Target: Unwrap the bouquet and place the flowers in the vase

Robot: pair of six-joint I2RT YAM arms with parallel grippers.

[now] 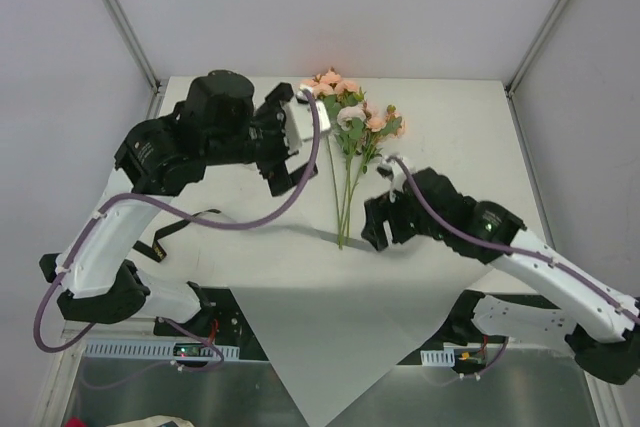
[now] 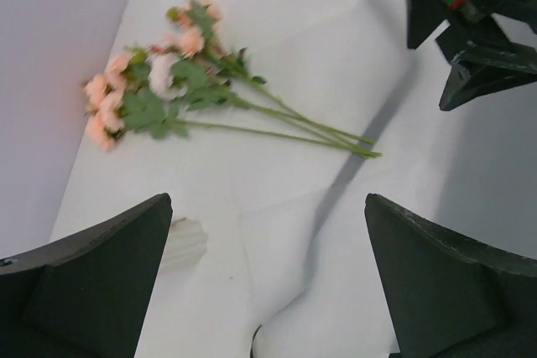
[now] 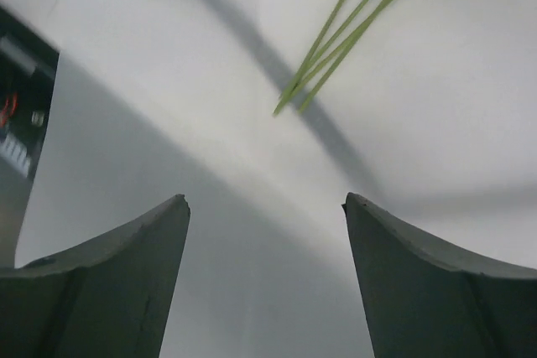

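The flowers [image 1: 350, 132] lie loose on the table, out of any wrapping, with peach and pink blooms toward the back and thin green stems pointing to the front. In the left wrist view the flowers [image 2: 176, 94] lie beyond my fingers. The vase [image 1: 303, 95], small and whitish, sits by the blooms. Its ribbed side [image 2: 185, 245] peeks out beside my left finger. My left gripper [image 1: 288, 145] [image 2: 267, 207] is wide open and empty, left of the flowers. My right gripper [image 1: 372, 205] [image 3: 264, 199] is open and empty, just short of the stem ends [image 3: 285, 106].
A large white paper sheet [image 1: 330, 347] lies spread flat at the front and hangs over the table's near edge. A black ribbon [image 1: 170, 232] lies on the left of the table. The right arm [image 2: 470, 31] shows in the left wrist view's upper right.
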